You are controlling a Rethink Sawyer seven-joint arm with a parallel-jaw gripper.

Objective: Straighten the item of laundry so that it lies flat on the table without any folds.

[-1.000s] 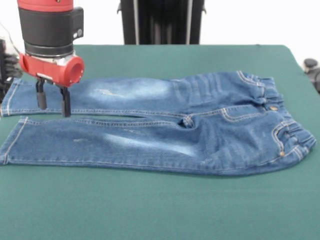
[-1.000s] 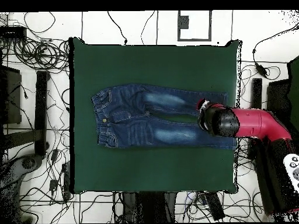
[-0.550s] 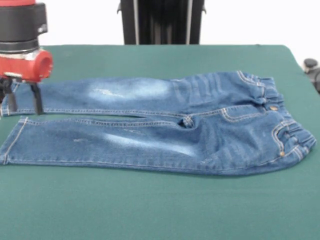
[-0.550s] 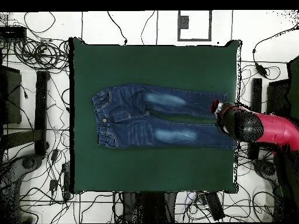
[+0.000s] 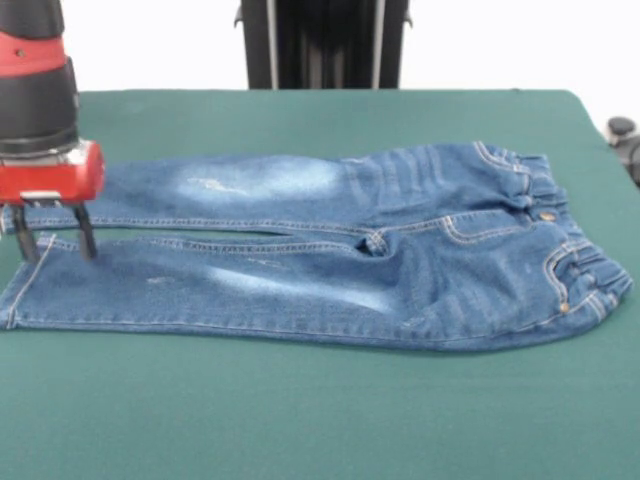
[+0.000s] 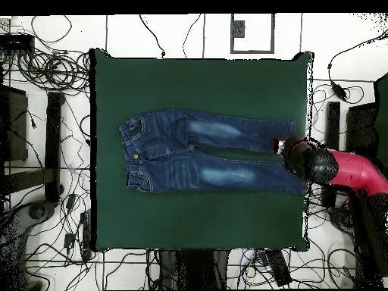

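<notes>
Gripper at the cuff end of the jeans, jaws parted and empty

My gripper (image 5: 54, 244) stands over the left end of the jeans (image 5: 330, 245), fingers (image 5: 86, 238) apart with nothing clamped between them, tips over where the two hems meet; whether they touch the denim I cannot tell. The jeans lie lengthwise across the middle of the table (image 5: 320, 410), waistband to the right, both legs running left, side by side with a thin gap of green between them. My judgement: the garment is nearly flat, only slight puckers near the crotch and gathered waist, so I am placed at the cuffs to tug the legs straight
</notes>
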